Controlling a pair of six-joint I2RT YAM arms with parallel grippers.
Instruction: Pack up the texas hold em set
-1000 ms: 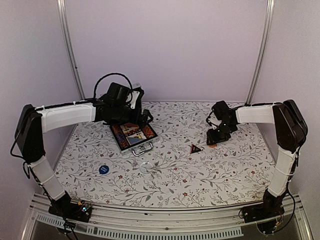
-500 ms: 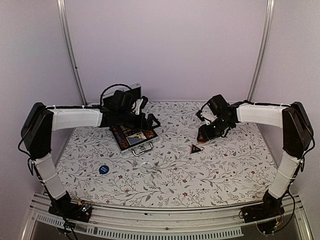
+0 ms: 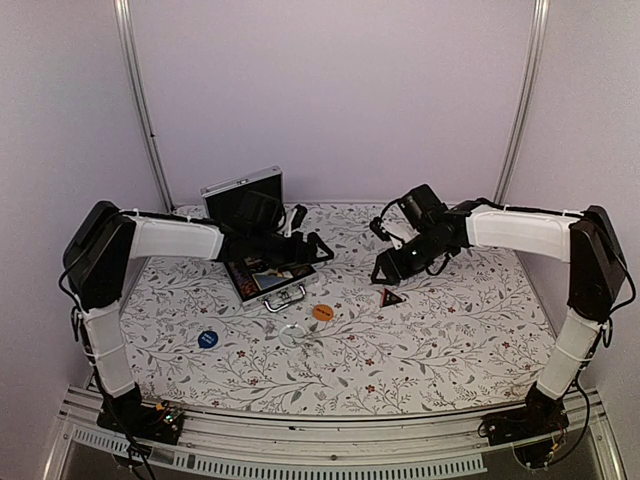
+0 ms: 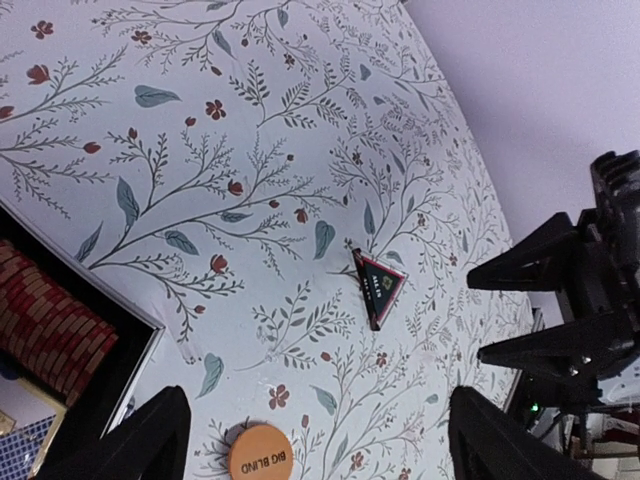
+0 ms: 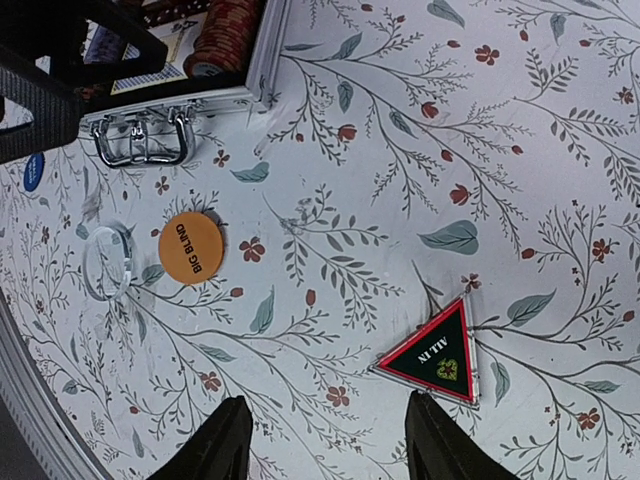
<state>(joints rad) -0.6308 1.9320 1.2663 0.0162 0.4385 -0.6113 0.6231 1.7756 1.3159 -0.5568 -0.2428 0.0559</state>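
Right wrist view: right gripper (image 5: 328,400) hangs over the table (image 5: 520,130), fingers parted, nothing between them. The triangular ALL IN token (image 5: 435,355) lies flat just off the gap, closer to one finger than the other. Left gripper (image 4: 317,392) is spread wide and empty above the orange BIG BLIND token (image 4: 260,453), which lies flat just right of and nearer than the briefcase (image 5: 265,55). Briefcase stands left of centre, lid (image 3: 243,200) up on the far side, handle (image 5: 140,140) on the near side. Chip rows (image 4: 50,320) and cards (image 3: 265,268) are seated inside. Loose as well: clear round token (image 5: 108,262) just near of the handle, blue token (image 3: 207,339) further left and nearer. Dice not made out. Judged step: collecting the loose tokens, right arm on the triangle. To do it well, shift until the triangle sits centred between the fingers, turn the wrist so one finger meets a straight edge, lower until the tips touch the cloth, close slowly so the thin piece does not skid. The left arm lies across the open case, so only one arm should enter it at a time.
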